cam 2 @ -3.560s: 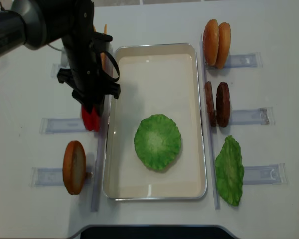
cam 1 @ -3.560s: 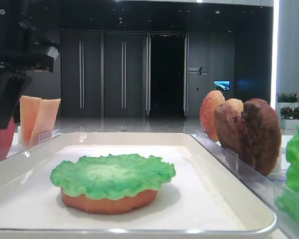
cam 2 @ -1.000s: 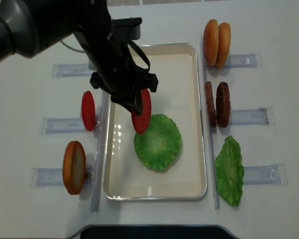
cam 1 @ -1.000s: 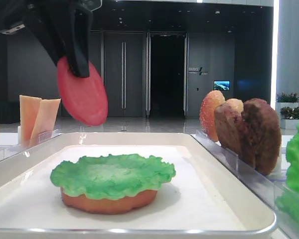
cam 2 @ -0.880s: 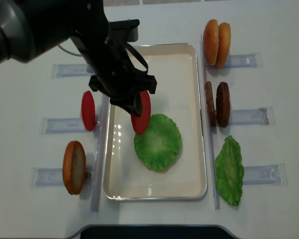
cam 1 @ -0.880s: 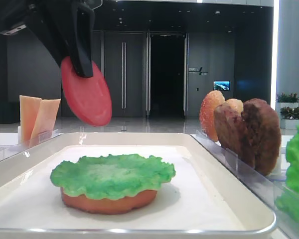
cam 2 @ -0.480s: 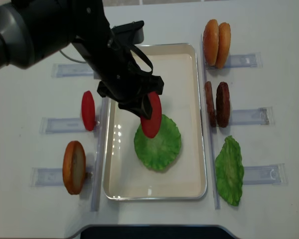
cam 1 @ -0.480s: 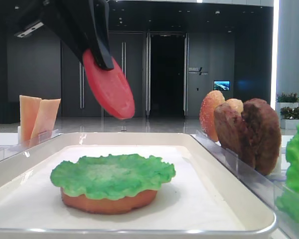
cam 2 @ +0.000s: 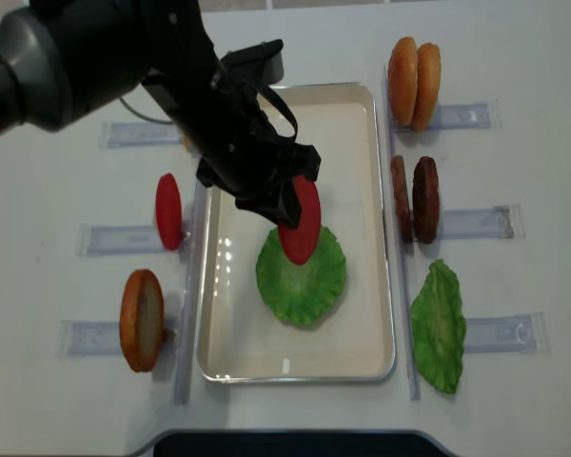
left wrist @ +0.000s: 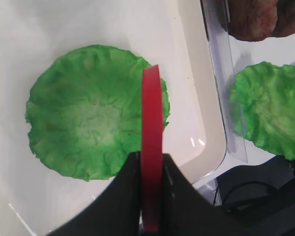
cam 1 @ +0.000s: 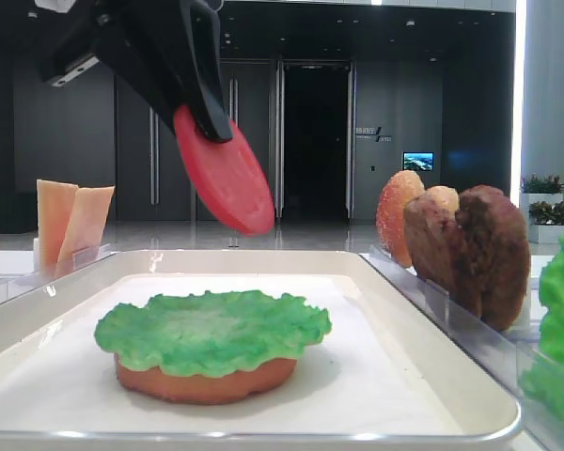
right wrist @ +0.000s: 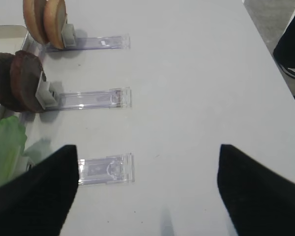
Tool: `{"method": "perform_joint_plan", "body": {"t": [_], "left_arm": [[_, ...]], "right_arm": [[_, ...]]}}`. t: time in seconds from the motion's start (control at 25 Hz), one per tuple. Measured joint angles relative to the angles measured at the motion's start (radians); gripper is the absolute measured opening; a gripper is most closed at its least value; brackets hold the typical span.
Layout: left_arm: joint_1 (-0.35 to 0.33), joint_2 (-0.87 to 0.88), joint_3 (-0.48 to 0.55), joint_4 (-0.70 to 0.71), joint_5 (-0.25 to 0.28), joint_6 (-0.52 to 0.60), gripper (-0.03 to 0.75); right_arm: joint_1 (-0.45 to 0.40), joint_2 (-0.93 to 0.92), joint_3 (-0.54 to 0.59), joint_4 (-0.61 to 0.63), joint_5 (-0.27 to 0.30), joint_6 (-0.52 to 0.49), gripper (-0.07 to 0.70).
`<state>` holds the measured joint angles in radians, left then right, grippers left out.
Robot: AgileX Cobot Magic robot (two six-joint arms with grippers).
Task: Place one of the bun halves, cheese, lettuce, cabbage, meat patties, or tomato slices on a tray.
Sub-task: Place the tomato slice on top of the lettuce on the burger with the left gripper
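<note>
A white tray (cam 2: pixel 305 133) holds a green lettuce leaf (cam 2: pixel 302 281) lying on a bun half (cam 1: pixel 207 385). My left gripper (cam 2: pixel 287 211) is shut on a red tomato slice (cam 2: pixel 301 232), held on edge and tilted in the air just above the lettuce. In the left wrist view the tomato slice (left wrist: pixel 152 118) stands edge-on between the black fingers of the gripper (left wrist: pixel 151 164), over the right part of the lettuce (left wrist: pixel 83 118). My right gripper (right wrist: pixel 147 191) hangs open and empty over bare table to the right of the holders.
Left of the tray stand another tomato slice (cam 2: pixel 168 211) and a bun half (cam 2: pixel 141 320) in clear holders, with cheese slices (cam 1: pixel 73 221) further back. Right of it are two bun halves (cam 2: pixel 414 69), two meat patties (cam 2: pixel 415 199) and a second lettuce leaf (cam 2: pixel 439 326).
My left gripper has carried the tomato slice rightward from near the tray's left edge to above the lettuce. Nothing else has moved.
</note>
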<state>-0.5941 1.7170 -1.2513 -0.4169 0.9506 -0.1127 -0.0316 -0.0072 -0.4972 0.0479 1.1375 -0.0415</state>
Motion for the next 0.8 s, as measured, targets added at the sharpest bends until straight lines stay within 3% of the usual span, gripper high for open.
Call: {"method": "perform_joint_plan", "body": {"t": [0.36, 0.8], "left_arm": [[0.0, 0.015, 0.084, -0.07, -0.08, 0.074, 0.048], [0.0, 0.074, 0.088, -0.153, -0.134, 0.158, 0.048]], "right_arm": [[0.0, 0.0, 0.0, 0.0, 0.0, 0.0, 0.577], [0.0, 0.0, 0.0, 0.0, 0.0, 0.0, 0.577]]}}
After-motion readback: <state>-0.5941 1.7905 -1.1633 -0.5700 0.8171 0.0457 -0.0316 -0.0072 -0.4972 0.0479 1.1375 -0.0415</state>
